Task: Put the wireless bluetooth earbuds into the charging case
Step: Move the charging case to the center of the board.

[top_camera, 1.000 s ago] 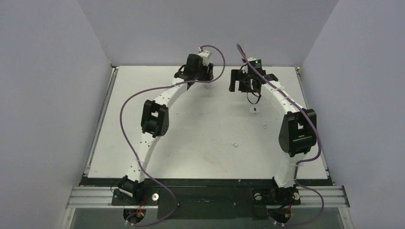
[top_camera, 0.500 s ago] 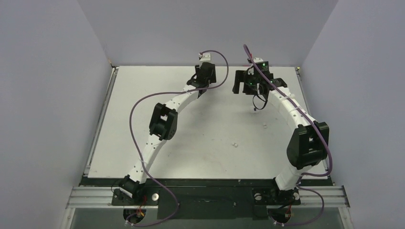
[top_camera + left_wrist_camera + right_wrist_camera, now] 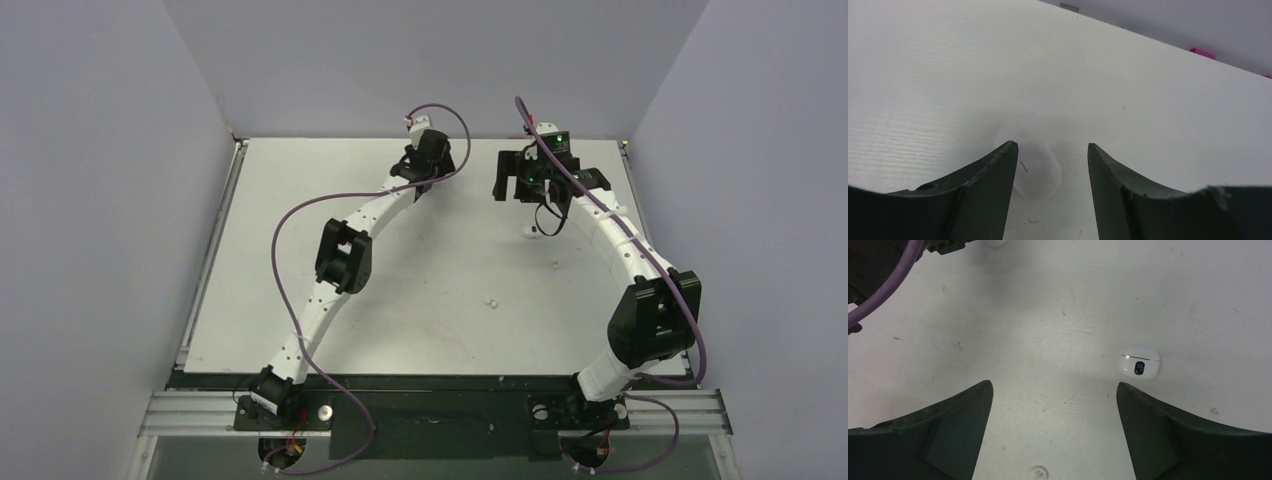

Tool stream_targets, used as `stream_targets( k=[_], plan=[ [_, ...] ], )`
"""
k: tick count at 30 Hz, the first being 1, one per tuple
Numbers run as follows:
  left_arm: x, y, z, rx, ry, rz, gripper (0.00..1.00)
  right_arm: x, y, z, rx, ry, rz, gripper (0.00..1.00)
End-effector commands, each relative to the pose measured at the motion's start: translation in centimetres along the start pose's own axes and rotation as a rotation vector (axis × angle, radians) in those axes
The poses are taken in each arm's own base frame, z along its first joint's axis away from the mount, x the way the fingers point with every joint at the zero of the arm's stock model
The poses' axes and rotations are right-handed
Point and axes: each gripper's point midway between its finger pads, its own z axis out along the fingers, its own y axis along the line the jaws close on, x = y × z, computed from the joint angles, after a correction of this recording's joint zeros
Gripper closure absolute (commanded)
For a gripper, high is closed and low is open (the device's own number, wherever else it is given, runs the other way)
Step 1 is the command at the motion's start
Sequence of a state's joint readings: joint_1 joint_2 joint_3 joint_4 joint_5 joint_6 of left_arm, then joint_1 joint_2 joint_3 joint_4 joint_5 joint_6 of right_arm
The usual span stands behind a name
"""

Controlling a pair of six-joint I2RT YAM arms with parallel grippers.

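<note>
Overhead, both arms reach to the far edge of the table (image 3: 300, 250). The left gripper (image 3: 425, 168) and the right gripper (image 3: 518, 186) hang near each other, left and right of the table's middle. The charging case (image 3: 535, 231) lies right of centre in the far half. Two loose earbuds (image 3: 553, 264) sit toward the near edge from it, one close by and the other (image 3: 490, 300) nearer the middle.

Neither pincer holds anything. The right gripper's jaws stand wide apart over bare table. The left gripper's jaws are partly apart, with a pale rounded shape (image 3: 1030, 167) lying on the table against the left finger and clear of the right one.

The case appears shut, so a finger pressing on its glossy shell could send it skidding rather than open the lid. The earbuds are far smaller than a finger, and a slightly misplaced descent would likely flick one away or pinch it crooked. With the two wrists this near, a sideways reach by either risks a knock.

Only the right wrist camera shows the charging case (image 3: 1139, 361) plainly, with a thin seam and a small lit dark window; overhead it is a speck beside the arm. It lies ahead of the right-hand finger, not between the two. Only the wrist cameras show the pale shape, too faint to identify and hidden overhead under the gripper. Only the overhead view shows both earbuds at once.
</note>
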State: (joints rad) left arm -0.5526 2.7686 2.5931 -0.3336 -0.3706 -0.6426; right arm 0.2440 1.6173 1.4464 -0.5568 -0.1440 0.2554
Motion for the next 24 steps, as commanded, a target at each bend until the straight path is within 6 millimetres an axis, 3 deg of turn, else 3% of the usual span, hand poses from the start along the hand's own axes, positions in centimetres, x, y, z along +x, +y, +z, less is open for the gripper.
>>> stream_targets(
  k=[1, 5, 8, 14, 24],
  plan=[
    [1.3, 0.5, 0.2, 0.003, 0.084, -0.121, 0.49, -0.3, -0.4, -2.0, 0.031, -0.029, -0.027, 0.1],
    [2.5, 3.4, 0.1, -0.091, 0.132, -0.174, 0.52, -0.4, -0.4, -2.5, 0.031, -0.036, -0.033, 0.1],
    [1.9, 2.5, 0.0, -0.064, 0.114, -0.159, 0.53, -0.6, -0.1, -2.8, 0.015, -0.042, -0.038, 0.1],
    [3.6, 1.7, -1.0, -0.052, 0.171, -0.097, 0.57, -1.5, 0.2, -3.2, 0.003, -0.06, -0.048, 0.1],
    [4.6, 2.9, -2.7, -0.071, 0.239, -0.029, 0.97, -1.6, 0.3, -4.2, -0.002, -0.079, -0.052, 0.1]
  ],
)
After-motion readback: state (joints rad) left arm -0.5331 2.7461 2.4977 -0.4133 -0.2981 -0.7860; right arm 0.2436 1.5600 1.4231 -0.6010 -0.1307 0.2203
